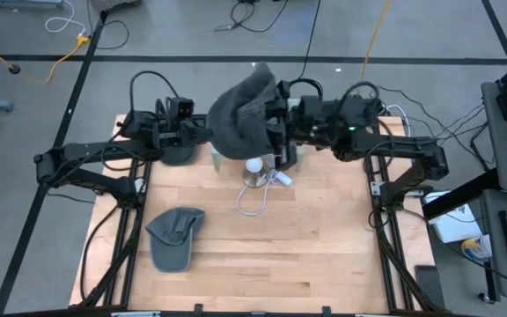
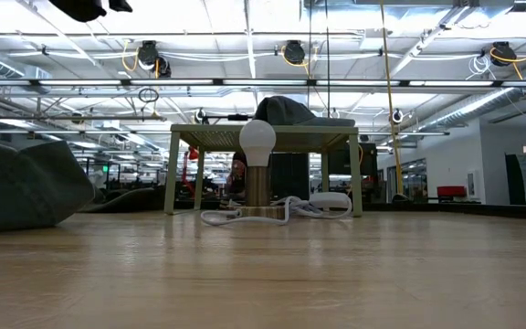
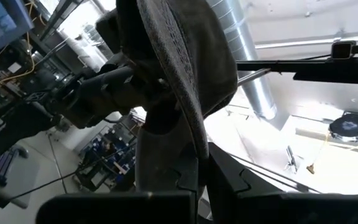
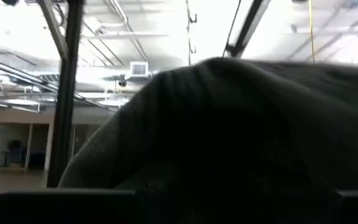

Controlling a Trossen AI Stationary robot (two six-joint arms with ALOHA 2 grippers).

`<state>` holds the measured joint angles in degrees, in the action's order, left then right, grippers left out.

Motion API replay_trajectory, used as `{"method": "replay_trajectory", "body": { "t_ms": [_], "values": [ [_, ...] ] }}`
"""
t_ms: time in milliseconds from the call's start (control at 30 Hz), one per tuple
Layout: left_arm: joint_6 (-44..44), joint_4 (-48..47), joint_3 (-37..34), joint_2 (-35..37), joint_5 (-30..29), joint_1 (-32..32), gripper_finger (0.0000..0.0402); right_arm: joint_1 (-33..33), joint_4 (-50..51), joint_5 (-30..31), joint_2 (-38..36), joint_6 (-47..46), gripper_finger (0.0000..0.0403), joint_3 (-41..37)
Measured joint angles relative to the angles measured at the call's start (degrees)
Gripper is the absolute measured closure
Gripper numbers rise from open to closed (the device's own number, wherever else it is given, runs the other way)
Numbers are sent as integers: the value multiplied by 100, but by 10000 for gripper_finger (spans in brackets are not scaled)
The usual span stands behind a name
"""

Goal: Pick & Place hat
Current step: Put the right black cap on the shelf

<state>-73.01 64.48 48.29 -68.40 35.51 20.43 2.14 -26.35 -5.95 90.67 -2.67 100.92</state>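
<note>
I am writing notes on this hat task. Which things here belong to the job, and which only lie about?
Job:
- dark grey hat, held up between both arms
- left gripper, shut on its brim
- right gripper, at its other side
- small green stand

Lying about:
- grey cap on table
- light bulb with white cable

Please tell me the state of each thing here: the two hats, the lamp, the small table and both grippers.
Dark grey hat: lifted above the small table, held between both grippers.
Grey cap: lying flat on the wooden table, untouched.
Bulb lamp: upright in front of the small table.
Small table: standing upright.
Left gripper: shut on the dark grey hat.
Right gripper: part open on the dark grey hat.
</note>
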Motion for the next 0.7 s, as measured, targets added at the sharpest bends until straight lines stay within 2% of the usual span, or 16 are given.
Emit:
{"method": "replay_trajectory", "body": {
  "t_ms": [267, 500, 700],
  "values": [
    [-60, 13, 0, 4, 36, -20, 392, 49, -546, 1, 226, 156, 300, -4],
    [-102, 359, 0, 5, 1, -26, 392, 49, 263, 78, -302, 492, 291, -7],
    [-169, 837, 2, 17, -72, -32, 392, 43, 1296, 881, -747, 786, 260, -7]
  ]
}}
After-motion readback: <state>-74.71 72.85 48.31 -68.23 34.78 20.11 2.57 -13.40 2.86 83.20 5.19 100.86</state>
